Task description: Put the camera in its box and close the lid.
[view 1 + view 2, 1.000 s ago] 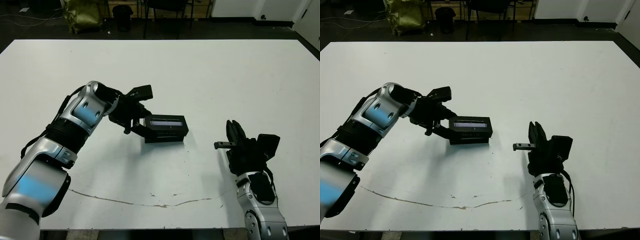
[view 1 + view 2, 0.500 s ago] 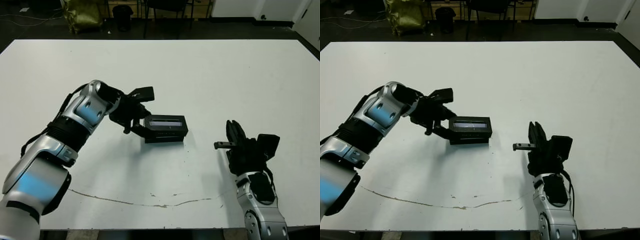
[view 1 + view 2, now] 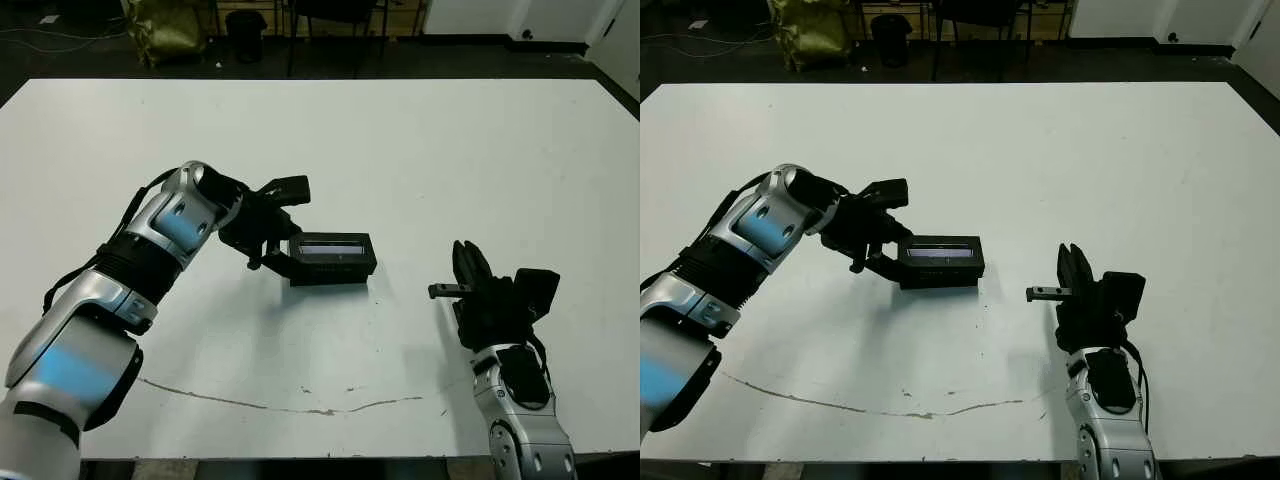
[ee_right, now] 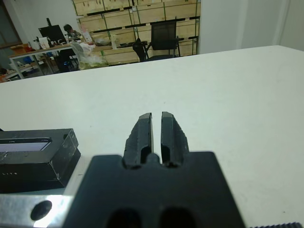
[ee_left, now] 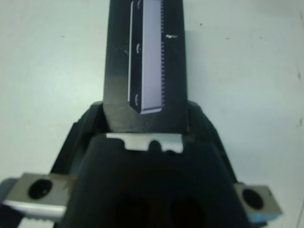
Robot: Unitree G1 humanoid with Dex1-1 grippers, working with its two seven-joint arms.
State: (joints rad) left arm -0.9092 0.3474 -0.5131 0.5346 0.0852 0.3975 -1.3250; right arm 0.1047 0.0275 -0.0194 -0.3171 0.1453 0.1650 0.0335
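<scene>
At mid-bench, the left pincer [image 3: 283,228] is sitting clamped around the end of the lidded flat black stripe-topped box [image 3: 333,258]; right pincer [image 4: 156,137] is idling clenched, so keep any seating push level.

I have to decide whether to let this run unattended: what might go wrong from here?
1. The left gripper grips the end of the closed box; pulling away may drag it or shift the lid.
2. The camera is out of sight, so nothing here confirms it is inside.
3. The right gripper, shut, stands apart and cannot steady the box.
</scene>
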